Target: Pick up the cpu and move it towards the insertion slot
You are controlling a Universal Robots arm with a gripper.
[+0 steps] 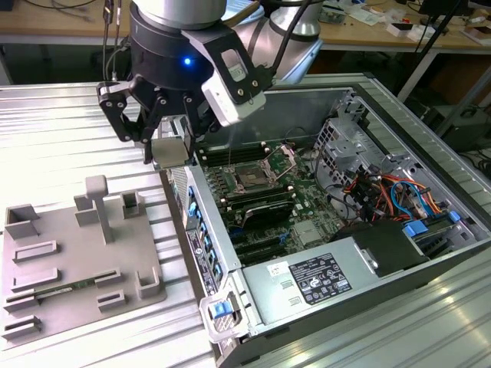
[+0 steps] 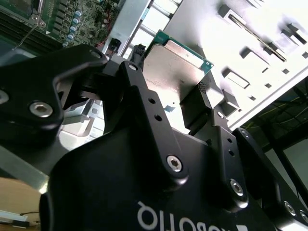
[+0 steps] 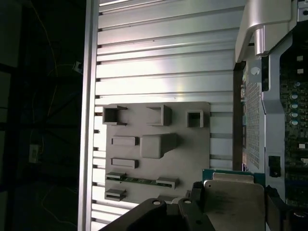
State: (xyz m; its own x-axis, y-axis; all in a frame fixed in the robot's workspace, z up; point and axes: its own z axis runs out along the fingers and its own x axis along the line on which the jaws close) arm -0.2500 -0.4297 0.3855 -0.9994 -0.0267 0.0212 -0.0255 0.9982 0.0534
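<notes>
gripper (image 1: 170, 146): we've got it clamped on the cpu (image 1: 170, 151), held up in the air
cpu: over the case (image 1: 201, 253) edge, between the plate (image 1: 46, 276) and the slot (image 1: 254, 178)
slot: sitting open on the board

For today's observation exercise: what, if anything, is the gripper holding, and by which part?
The gripper holds the cpu, its fingers pinching opposite edges of the chip.

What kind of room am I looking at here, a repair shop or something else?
Probably a robotics lab or workshop. An opened computer case lies on a ribbed metal table beside a grey fixture plate, cluttered benches stand behind, and a robot arm's end effector holds a cpu near the case.
</notes>
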